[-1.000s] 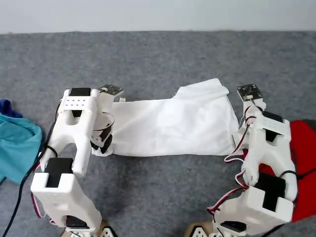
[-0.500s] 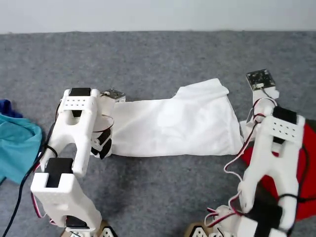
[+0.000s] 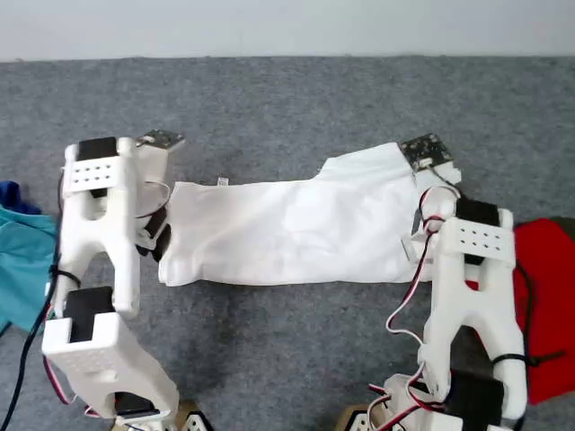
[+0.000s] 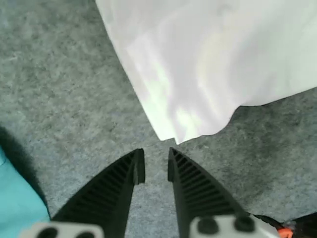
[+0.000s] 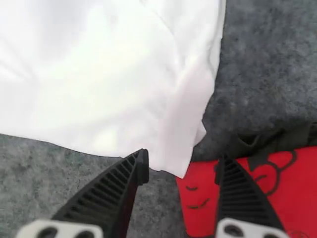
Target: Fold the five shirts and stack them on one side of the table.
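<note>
At left gripper (image 4: pixel 156 166): jaws a narrow slit apart, nothing between them; tips hang over bare table (image 4: pixel 59 99), just short of the white shirt (image 4: pixel 208 59) corner.
At right gripper (image 5: pixel 183 171): jaws wide, holding nothing; the white hem edge lies under the gap, with the red shirt (image 5: pixel 262 198) just beside it.
Position of white shirt: flat mid-table, lying as a long band between my two arms.
Risk, left side: slit is too narrow. Closing from here, I judge I pinch table cover or only the top layer, and the fold peels open on the lift.
Risk, right side: a wide bite could catch red cloth along with the white hem and drag both.
Risk, both: uneven grips would skew the next fold.
Teal shirt (image 3: pixel 22 260): out at my left edge, close beside the left gripper.
</note>
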`<state>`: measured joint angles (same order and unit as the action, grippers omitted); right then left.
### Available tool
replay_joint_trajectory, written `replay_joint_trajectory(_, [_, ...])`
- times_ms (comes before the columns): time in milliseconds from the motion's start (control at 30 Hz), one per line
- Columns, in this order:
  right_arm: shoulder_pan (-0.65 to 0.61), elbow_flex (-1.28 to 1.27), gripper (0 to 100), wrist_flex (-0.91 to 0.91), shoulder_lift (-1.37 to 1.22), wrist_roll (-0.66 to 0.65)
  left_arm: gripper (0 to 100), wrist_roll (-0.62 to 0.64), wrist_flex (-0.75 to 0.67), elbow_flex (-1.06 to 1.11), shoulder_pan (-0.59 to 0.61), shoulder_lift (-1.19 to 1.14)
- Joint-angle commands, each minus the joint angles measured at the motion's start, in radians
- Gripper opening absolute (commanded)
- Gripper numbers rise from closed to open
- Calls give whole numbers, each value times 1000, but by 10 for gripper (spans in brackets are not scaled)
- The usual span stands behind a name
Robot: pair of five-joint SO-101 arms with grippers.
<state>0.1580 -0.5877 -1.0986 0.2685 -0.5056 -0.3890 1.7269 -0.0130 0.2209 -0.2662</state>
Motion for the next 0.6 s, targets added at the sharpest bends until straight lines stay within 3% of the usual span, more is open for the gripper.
replay_joint_trajectory(0, [-8, -38, 226, 51, -8, 5, 84, -14, 26, -5, 6, 25])
replay_joint_trajectory(333, [22, -84, 226, 189, -139, 5, 83, -9, -25, 24, 6, -107])
replay_joint_trajectory(567, [77, -84, 226, 189, -156, 3, 84, -6, 29, 27, -21, 48])
